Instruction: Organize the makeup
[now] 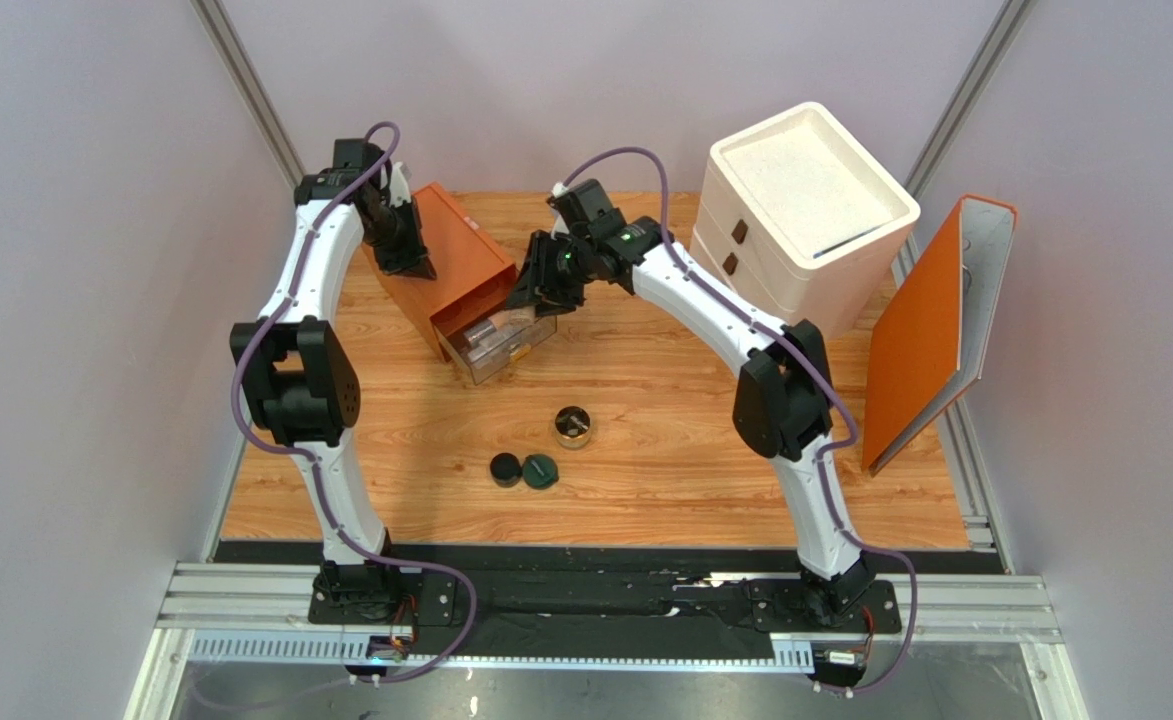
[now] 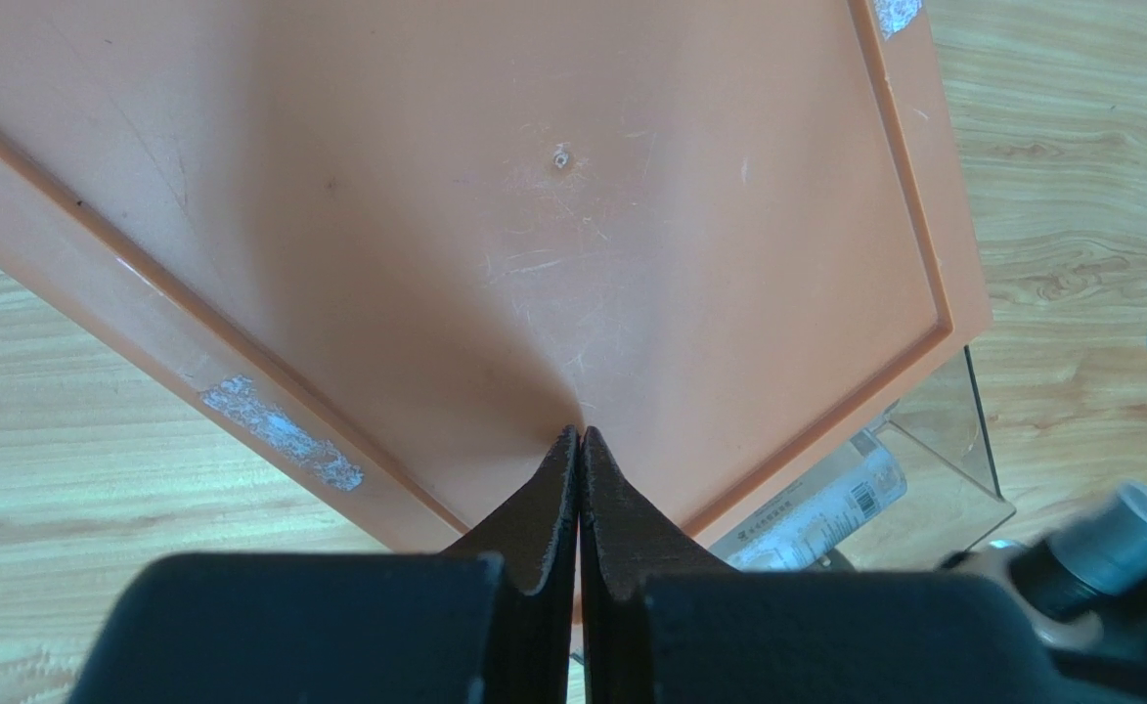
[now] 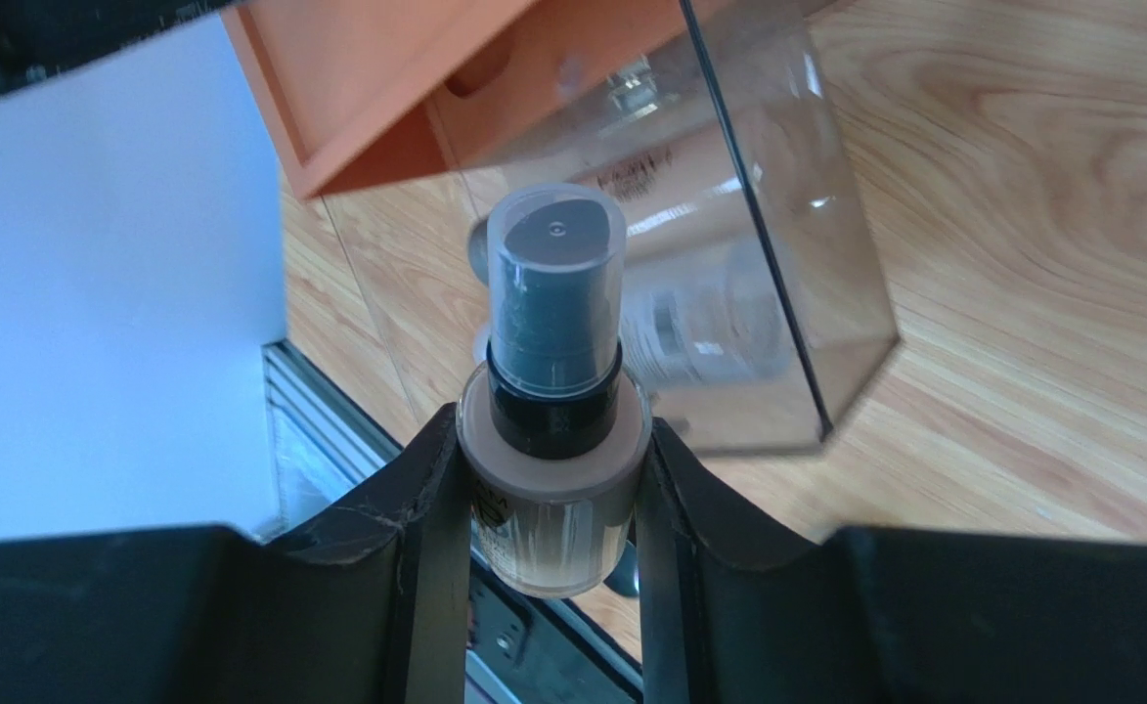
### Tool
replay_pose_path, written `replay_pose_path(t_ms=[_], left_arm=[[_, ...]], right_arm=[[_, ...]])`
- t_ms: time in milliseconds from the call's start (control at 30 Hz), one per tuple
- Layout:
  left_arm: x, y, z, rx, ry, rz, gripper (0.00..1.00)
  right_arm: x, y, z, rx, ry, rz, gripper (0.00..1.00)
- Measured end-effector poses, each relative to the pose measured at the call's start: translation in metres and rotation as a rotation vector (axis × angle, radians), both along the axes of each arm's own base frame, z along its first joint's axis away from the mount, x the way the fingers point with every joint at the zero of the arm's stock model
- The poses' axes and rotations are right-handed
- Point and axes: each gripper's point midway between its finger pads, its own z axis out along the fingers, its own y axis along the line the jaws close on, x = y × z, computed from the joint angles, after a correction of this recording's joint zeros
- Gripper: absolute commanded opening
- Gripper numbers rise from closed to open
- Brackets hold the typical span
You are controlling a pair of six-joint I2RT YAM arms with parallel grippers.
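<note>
The right gripper [image 3: 550, 440] is clamped on a beige bottle [image 3: 551, 506]. Its two dark fingers [image 3: 432, 499] press the bottle's round body from either side. The bottle's black collar and clear cap stick out past the fingertips, pointing away from the wrist. The cap points at the clear drawer [image 3: 792, 279], which is pulled out of the orange drawer box [image 3: 373, 74]. Whether the cap is already inside the drawer walls cannot be told. A second bottle [image 3: 697, 316] lies on its side in the drawer, blurred through the plastic.

The left gripper [image 2: 579, 458] has its jaws pressed together with nothing between them. Its tips touch the flat top of the orange drawer box near the front edge. Just past that edge the left wrist view shows a labelled bottle lying in the clear drawer.

From above, the two grippers meet at the box, which stands at the far left of the wooden table [image 1: 697, 465]. The rest of the makeup sits nearer the arm bases, well apart from both grippers. A gold-rimmed round jar [image 1: 573, 428] stands there alone. Just in front of it a black compact [image 1: 507, 470] and a dark green compact [image 1: 541, 471] sit side by side, touching or nearly so.

A white drawer unit [image 1: 803, 210] stands at the far right. An orange ring binder stands beside it.
</note>
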Motion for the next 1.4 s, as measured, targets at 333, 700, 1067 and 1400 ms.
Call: replay_pose_path(t_ms=[333,700,1067,1400], left_arm=[[0.000,0.000,0.000,-0.003,0.000,-0.002,0.00],[0.000,-0.002,0.000,-0.010,-0.001,-0.005,0.00],[0.001,-0.002,-0.001,-0.012,-0.001,-0.006,0.00],[0.001,-0.002,-0.001,-0.013,-0.001,-0.006,0.00]], right_arm=[[0.005,0.051,0.011,0.169,0.064,0.009,0.59],[0.003,0.053,0.017,0.183,0.065,0.000,0.72],[-0.013,-0.008,0.054,0.158,0.001,-0.073,0.00],[-0.053,-0.034,-0.027,0.039,0.251,-0.066,0.00]])
